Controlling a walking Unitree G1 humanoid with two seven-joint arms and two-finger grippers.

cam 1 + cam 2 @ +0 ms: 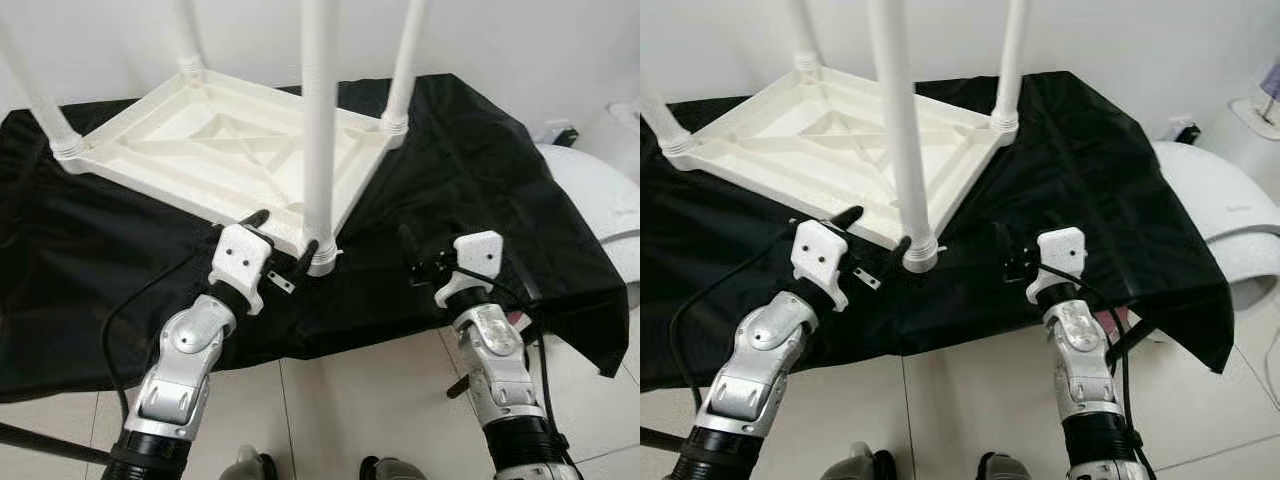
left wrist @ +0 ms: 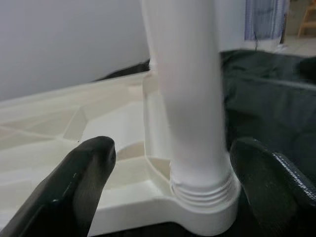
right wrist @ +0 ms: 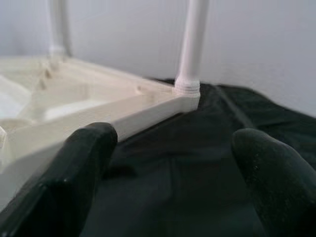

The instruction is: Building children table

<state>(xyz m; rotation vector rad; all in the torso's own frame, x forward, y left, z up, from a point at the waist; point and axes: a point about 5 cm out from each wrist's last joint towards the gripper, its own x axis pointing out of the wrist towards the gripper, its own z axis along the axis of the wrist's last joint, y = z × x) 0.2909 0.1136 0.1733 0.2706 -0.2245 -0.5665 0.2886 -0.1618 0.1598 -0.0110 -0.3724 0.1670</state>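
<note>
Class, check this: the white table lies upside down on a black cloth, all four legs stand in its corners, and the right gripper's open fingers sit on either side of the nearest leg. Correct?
One error: it is the left gripper that straddles the nearest leg, as the left wrist view shows. The right gripper is open over the black cloth, beside the table. The rest stands.

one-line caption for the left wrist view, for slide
Left gripper fingers open either side of the white plastic table leg screwed into the upturned white tabletop's corner socket.
</note>
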